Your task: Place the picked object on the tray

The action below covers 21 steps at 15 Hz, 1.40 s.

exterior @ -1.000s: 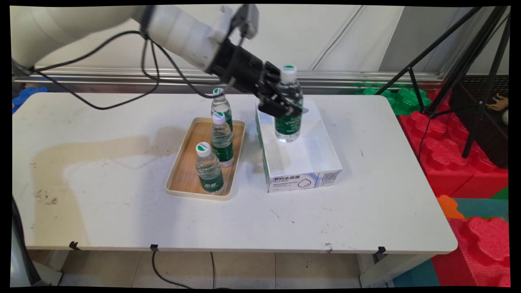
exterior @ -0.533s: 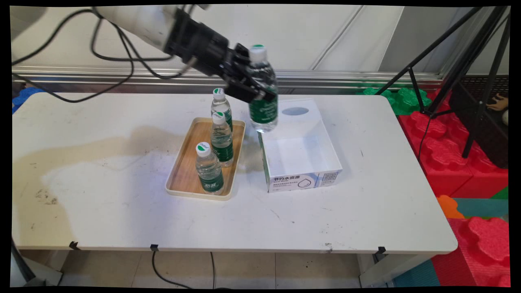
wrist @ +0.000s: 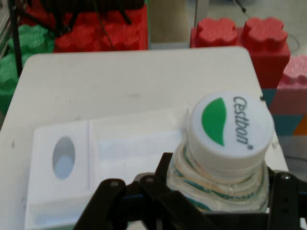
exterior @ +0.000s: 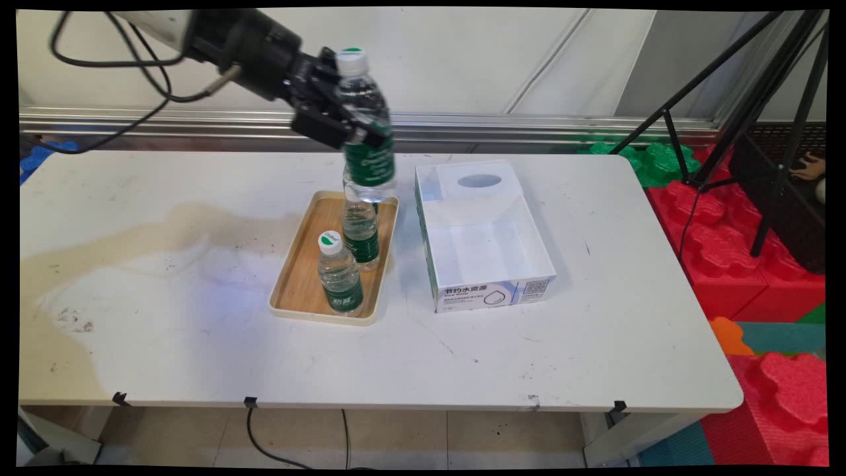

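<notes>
Two water bottles are seen standing upright in the wooden tray (exterior: pixel 297 281) on the white table (exterior: pixel 165 317): the near bottle (exterior: pixel 339 274) at its front, the second bottle (exterior: pixel 361 231) behind it. Above the tray's far end, a held bottle (exterior: pixel 365 129) with a white cap (wrist: pixel 230 127) is clamped upright in the air by the gripper (exterior: pixel 340 109), closed around its upper body. To the right, the white box (exterior: pixel 486 244) is seen holding nothing visible.

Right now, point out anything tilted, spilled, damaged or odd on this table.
Nothing is spilled or toppled. The gripper holds one water bottle upright in the air above the wooden tray's far end, where two bottles stand upright. The white box sits square. The table only shows scuffs and smudges.
</notes>
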Each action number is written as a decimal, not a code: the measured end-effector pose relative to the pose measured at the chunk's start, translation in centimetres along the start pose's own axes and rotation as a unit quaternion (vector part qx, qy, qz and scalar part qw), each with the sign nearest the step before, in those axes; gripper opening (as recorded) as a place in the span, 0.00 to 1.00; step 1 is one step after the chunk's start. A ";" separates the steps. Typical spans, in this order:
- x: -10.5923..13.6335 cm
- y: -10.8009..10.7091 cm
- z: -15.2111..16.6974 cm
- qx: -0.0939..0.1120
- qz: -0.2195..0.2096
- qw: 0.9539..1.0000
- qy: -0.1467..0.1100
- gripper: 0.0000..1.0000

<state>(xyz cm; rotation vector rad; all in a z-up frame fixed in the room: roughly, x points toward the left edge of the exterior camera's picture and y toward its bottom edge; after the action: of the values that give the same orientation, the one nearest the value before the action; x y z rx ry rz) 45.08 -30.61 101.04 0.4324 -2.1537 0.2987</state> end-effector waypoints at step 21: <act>-11.0 -1.2 -3.0 0.040 -0.033 0.994 -0.099 0.00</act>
<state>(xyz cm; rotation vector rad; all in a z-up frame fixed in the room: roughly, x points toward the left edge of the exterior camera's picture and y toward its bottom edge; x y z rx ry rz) 53.70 -28.44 93.82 0.6005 -2.3202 0.3164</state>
